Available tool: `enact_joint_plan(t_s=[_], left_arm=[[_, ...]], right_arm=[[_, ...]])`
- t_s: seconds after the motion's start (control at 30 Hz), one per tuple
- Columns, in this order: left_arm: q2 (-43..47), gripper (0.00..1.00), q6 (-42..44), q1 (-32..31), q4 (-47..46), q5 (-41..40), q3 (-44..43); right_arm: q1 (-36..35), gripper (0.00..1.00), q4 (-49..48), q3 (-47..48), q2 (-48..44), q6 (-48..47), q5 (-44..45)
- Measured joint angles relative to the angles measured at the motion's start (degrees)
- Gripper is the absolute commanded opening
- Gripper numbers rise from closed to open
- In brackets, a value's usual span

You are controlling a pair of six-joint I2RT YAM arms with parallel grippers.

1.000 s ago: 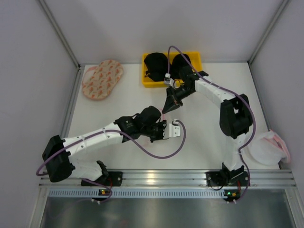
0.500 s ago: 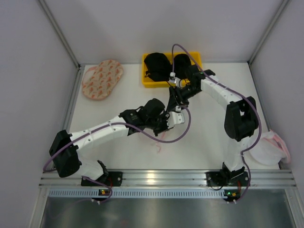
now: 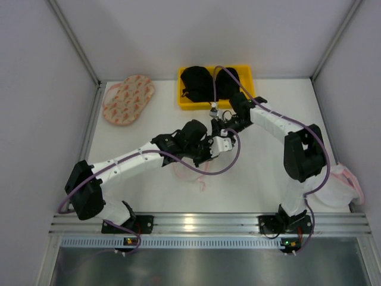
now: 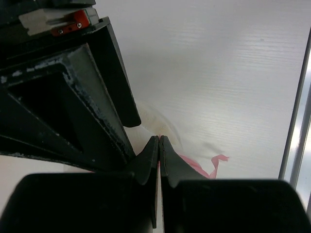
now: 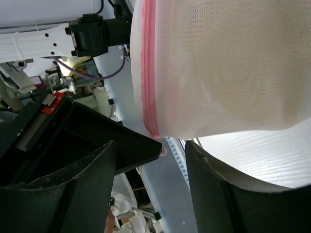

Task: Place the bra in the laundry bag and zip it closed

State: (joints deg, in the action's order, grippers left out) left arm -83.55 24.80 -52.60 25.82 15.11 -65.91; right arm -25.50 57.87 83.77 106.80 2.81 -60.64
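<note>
L gripper (image 4: 159, 141) is pressing fully closed beside pink rim of laundry bag (image 5: 218, 73), hold unconfirmed. R gripper (image 5: 150, 145) is gaping wide at bag edge. Both are crowding centre of table (image 3: 262, 179).

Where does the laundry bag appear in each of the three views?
Top external: laundry bag, faint, at the middle of the table.
Left wrist: bag low centre, behind the shut left gripper.
Right wrist: bag fills the upper right.
Shared landmark: its pink zip rim.

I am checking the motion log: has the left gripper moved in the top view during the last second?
Yes. The left gripper moved away from the rail, toward the yellow tray.
</note>
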Motion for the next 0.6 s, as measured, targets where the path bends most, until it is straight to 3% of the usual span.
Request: enact_joint_plan(t_s=[0.07, 0.13, 0.2, 0.27, 0.3, 0.33, 0.6], left_arm=[[0.0, 0.00, 0.2, 0.0, 0.0, 0.7, 0.0], [0.0, 0.00, 0.6, 0.0, -0.1, 1.5, 0.0], [0.0, 0.00, 0.9, 0.0, -0.1, 2.1, 0.0], [0.0, 0.00, 0.9, 0.0, 0.0, 2.5, 0.0], [0.0, 0.00, 1.1, 0.0, 0.1, 2.7, 0.0], [0.0, 0.00, 1.2, 0.0, 0.0, 3.1, 0.0], [3.0, 0.00, 4.2, -0.9, 0.0, 6.5, 3.4]], right_arm=[[-0.5, 0.58, -0.5, 0.0, 0.0, 0.4, -0.1], [-1.2, 0.50, -1.4, 0.0, 0.3, 0.9, -0.3], [-1.8, 0.28, -1.7, 0.0, 0.6, 1.5, -0.5], [-2.4, 0.15, -2.1, 0.0, 0.9, 2.2, -0.8], [-2.5, 0.04, -2.3, 0.0, 0.9, 2.3, -0.9], [-2.5, 0.00, -2.4, 0.0, 1.0, 2.2, -1.0], [-2.0, 0.00, -3.3, 1.2, 2.9, 2.9, -1.2]])
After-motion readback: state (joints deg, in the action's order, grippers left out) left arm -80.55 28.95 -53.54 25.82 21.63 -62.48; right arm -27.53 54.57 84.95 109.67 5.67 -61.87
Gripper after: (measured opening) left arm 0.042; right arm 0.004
